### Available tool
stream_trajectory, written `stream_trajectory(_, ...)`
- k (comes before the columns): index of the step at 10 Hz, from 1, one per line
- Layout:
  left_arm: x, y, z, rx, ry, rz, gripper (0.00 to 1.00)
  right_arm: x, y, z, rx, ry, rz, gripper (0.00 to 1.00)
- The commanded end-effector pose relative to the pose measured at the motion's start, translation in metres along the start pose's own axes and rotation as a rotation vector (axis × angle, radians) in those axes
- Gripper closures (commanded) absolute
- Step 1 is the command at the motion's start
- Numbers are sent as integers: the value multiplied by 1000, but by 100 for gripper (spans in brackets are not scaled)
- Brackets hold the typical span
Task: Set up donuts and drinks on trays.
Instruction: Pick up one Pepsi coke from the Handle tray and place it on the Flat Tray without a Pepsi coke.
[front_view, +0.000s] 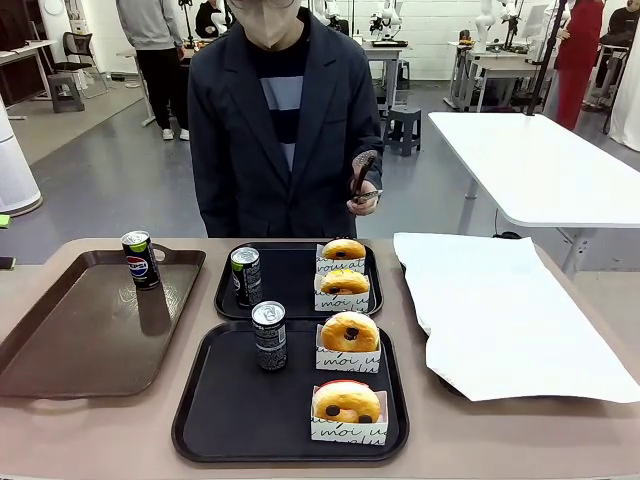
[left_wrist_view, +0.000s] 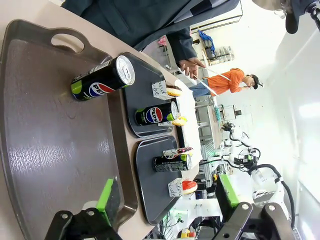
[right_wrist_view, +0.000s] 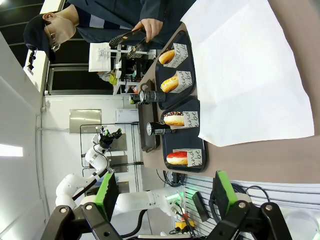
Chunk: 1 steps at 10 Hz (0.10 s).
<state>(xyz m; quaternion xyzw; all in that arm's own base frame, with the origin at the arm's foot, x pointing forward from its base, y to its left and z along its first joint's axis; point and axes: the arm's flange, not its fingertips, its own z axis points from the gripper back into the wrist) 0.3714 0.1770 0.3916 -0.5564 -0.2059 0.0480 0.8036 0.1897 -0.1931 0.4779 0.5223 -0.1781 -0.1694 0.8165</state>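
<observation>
- Trays first: two matching black plastic trays with raised rims lie in the middle of the front view, the far black tray (front_view: 298, 281) above the near black tray (front_view: 290, 392), nearly edge to edge.
- On the far tray, a slim dark can with green marking (front_view: 246, 276) stands upright at its left, long axis vertical, silver top up; two golden glazed ring donuts in white "moi" paper holders (front_view: 344, 270) sit one behind the other at its right.
- On the near tray, a grey-black patterned slim can (front_view: 269, 336) stands upright at upper centre; a chocolate-dotted golden donut (front_view: 349, 335) and a second donut in its holder (front_view: 347, 405) sit along the right side, print facing the lower edge of the frame.
- At left, a longer brown plastic tray (front_view: 90, 330) carries an upright Pepsi can (front_view: 140, 259) at its far edge.
- At right lies a white paper sheet (front_view: 505, 312).
- The person's hand (front_view: 362, 195), upper centre, holds dark tongs.
- My left gripper (left_wrist_view: 165, 200) hangs released, green pads apart, short of the brown tray.
- My right gripper (right_wrist_view: 162, 192) is likewise spread wide, grasping nothing.
</observation>
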Motion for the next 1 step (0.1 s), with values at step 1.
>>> stream_trajectory(1, -3, -3, -1, -19, -20, -8, 0, 3, 0, -1, 28, -7, 16, 0)
